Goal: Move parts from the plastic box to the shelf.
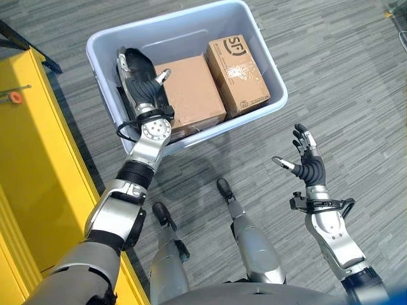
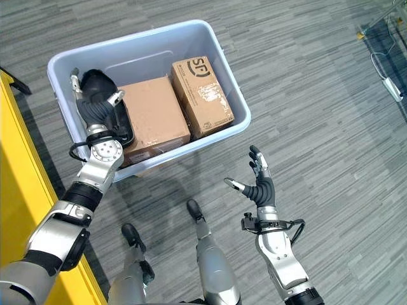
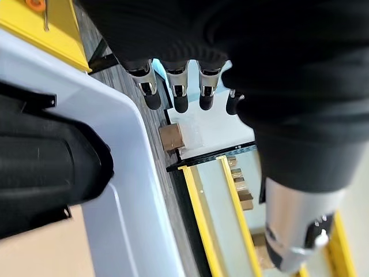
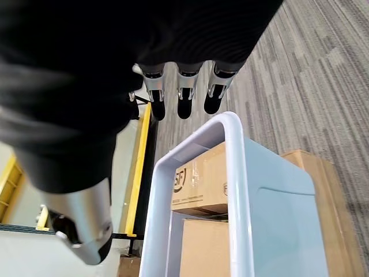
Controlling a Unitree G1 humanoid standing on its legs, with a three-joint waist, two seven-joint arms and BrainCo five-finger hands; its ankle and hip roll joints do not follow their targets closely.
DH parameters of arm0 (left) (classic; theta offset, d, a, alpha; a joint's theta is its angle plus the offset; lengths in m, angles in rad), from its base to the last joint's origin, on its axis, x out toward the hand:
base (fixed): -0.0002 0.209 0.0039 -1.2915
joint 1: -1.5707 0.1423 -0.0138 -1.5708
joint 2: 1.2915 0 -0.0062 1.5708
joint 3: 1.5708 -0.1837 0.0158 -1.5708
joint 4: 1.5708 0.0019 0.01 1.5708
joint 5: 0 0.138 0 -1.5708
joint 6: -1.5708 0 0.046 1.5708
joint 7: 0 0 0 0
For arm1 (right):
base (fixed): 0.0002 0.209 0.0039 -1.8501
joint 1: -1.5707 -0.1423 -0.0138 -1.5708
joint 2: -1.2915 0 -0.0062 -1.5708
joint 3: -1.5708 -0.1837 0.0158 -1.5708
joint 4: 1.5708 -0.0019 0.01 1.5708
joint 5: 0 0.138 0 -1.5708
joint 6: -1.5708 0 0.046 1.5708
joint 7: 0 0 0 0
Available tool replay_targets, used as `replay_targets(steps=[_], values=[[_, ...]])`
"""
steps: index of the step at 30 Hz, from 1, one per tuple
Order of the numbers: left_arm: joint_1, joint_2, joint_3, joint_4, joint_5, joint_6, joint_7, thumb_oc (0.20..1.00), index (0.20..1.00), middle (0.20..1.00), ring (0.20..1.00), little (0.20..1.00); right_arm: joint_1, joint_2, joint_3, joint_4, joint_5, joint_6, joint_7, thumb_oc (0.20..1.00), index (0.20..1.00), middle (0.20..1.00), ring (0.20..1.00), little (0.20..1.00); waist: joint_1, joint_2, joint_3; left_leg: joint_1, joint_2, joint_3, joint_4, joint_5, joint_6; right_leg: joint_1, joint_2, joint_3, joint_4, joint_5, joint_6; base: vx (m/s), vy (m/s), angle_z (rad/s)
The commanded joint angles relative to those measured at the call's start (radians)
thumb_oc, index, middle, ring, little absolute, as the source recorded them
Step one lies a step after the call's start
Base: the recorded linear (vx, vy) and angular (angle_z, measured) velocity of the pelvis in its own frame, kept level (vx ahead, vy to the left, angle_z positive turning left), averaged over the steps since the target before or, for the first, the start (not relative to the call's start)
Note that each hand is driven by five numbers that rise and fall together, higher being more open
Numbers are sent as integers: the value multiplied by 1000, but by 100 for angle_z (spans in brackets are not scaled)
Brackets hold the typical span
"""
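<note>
Box: the pale blue-grey plastic box point(image 1: 254, 38) stands on the floor ahead, left of centre.
Parts: a black moulded plastic part point(image 2: 95, 82) lies at the box's left end; a plain brown cardboard carton point(image 1: 191, 92) sits just right of it, and a printed brown cardboard carton point(image 1: 238, 73) lies right of that.
Left hand: the left hand point(image 1: 143, 79) is inside the box over the black part, fingers straight and relaxed, grasping nothing.
Key relation: the black part lies directly beneath those fingers, its long axis running near to far, so this hand is nearer by a wide margin.
Right hand: the right hand point(image 2: 259, 181) hovers outside the box on the near right, fingers spread, empty.
Views: the left wrist view shows yellow metal shelf rails point(image 3: 199, 216) beyond the box wall; the head views show a yellow shelf edge point(image 1: 32, 159) at left.
</note>
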Motion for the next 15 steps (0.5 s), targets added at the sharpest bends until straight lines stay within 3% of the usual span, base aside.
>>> replay_targets(steps=[1, 5, 6, 13, 15], values=[[-128, 62, -15, 54, 44, -24, 47, 1000, 1000, 1000, 1000, 1000, -2, -42, -54, -69, 18, -77, -16, 1000, 1000, 1000, 1000, 1000, -9, 0, -6, -15, 17, -47, 106, -61, -20, -85, -43, -17, 162, -58, 45, 9, 2, 4], [-176, 76, -37, 126, 27, -15, 35, 1000, 1000, 1000, 1000, 1000, -9, -49, -49, -67, 20, -80, -19, 1000, 1000, 1000, 1000, 1000, -15, -2, 0, -26, 14, -44, 109, -62, -20, -96, -43, -12, 159, -53, 47, 32, 20, 3], [-205, 84, -54, 184, 12, -8, 14, 1000, 1000, 1000, 1000, 1000, -7, -55, -43, -69, 26, -83, -11, 1000, 1000, 1000, 1000, 1000, -22, -1, -4, -22, 11, -48, 108, -89, -25, -92, -45, -16, 156, -70, 50, 96, 49, -1], [-328, 98, -55, 398, -201, -4, -176, 1000, 1000, 1000, 1000, 1000, 8, -68, -41, -81, 47, -81, 15, 1000, 1000, 1000, 1000, 1000, -60, -15, 12, -73, 15, -39, 136, -101, -30, -139, -31, 0, 162, -61, 52, 15, 11, -1], [-356, 135, -75, 439, -177, 20, -212, 1000, 1000, 1000, 1000, 1000, 15, -65, -43, -82, 52, -84, 23, 1000, 1000, 1000, 1000, 1000, -72, -18, 13, -89, 19, -31, 144, -104, -32, -154, -27, 7, 162, -56, 53, 2, 15, -7]])
